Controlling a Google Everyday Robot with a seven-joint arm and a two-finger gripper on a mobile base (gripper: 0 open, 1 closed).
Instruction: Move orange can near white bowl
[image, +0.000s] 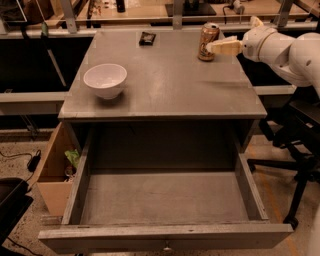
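The orange can stands upright at the back right of the grey table top. The white bowl sits on the left side of the table top, well apart from the can. My gripper reaches in from the right on the white arm, and its tip overlaps the lower right of the can. Whether it touches the can does not show.
A small flat black packet lies at the back of the table top. Below the table top a large drawer stands pulled open. A cardboard box is on the floor at the left and a black chair base at the right.
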